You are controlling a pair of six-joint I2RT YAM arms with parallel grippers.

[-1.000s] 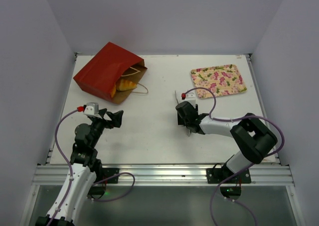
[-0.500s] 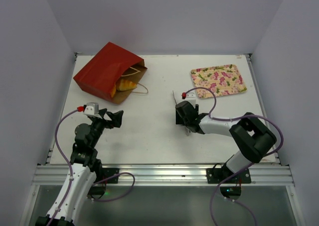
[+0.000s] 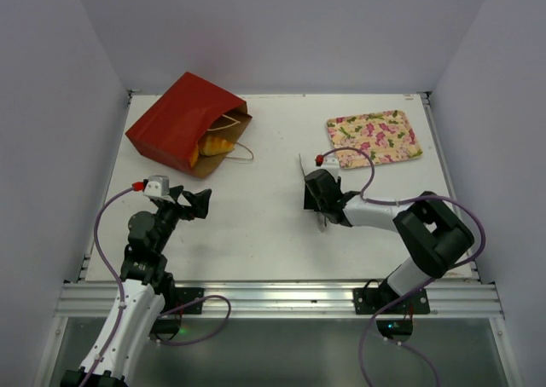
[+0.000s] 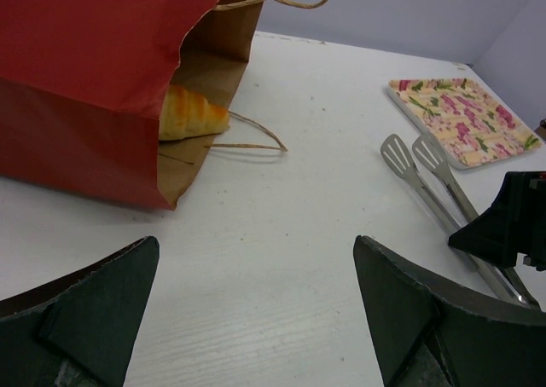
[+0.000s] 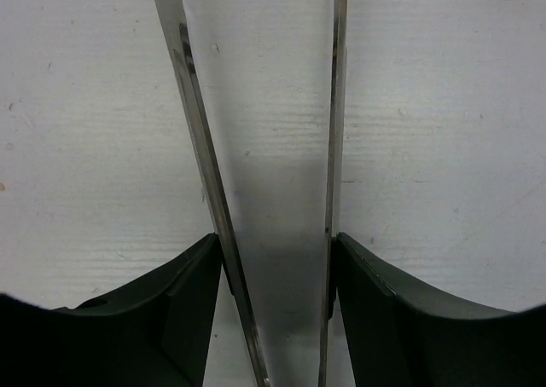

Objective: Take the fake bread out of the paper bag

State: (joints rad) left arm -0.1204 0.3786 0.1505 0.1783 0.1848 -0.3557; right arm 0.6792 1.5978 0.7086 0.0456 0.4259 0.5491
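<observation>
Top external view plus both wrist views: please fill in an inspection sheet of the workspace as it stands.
Surface: white table, a few small specks.
Job's things: red paper bag lying on its side at far left, mouth open toward the centre; fake bread just inside the mouth.
Clutter: flowered tray at far right, nothing on it; metal tongs near the centre.
Grippers: left tool open, holding nothing, facing the bag; right tool closed on the tongs' two arms.
Cables: a purple cable loops off each wrist.
Surroundings: plain pale walls; metal rail at the near edge.
</observation>
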